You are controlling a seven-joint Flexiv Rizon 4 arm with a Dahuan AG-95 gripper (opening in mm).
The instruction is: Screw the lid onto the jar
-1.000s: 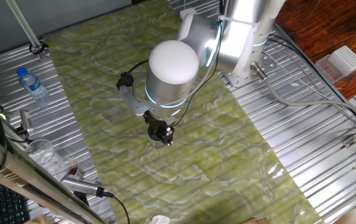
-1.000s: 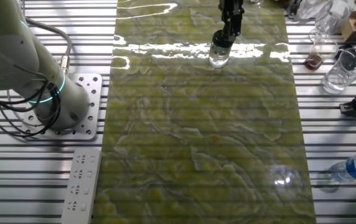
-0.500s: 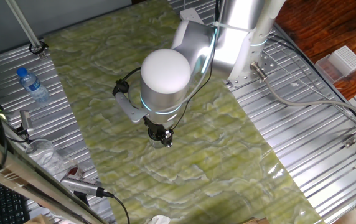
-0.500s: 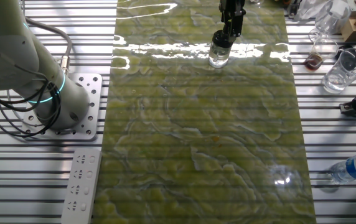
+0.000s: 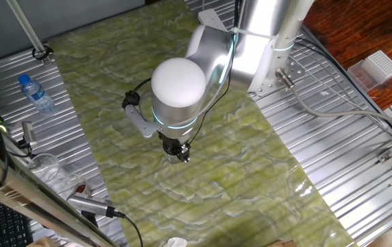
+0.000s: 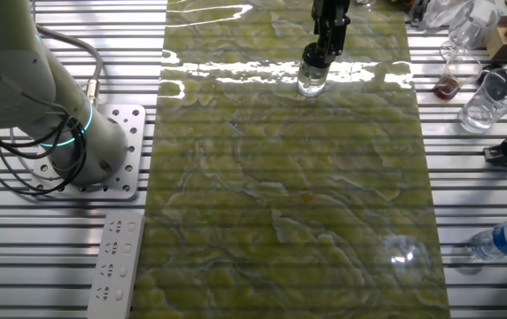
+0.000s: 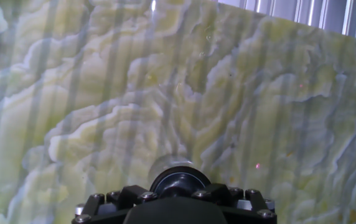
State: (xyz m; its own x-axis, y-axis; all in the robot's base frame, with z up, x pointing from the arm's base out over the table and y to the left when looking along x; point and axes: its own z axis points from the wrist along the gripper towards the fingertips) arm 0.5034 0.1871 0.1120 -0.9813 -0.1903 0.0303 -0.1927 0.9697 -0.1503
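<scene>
One small jar (image 6: 311,81) stands upright on the green table (image 6: 289,204), the lid (image 7: 179,181) on top of it, clamped in the gripper (image 6: 317,58). I'd keep the twist straight and level, pressing lightly, so the threads catch and the jar doesn't skid.

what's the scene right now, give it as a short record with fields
surface: green marbled mat on a ribbed metal table
jar: small clear jar standing upright on the mat
lid: black cap on top of the jar
tool: tool directly above the jar, at the lid; grip state unclear
aside: water bottle standing off the mat
</scene>
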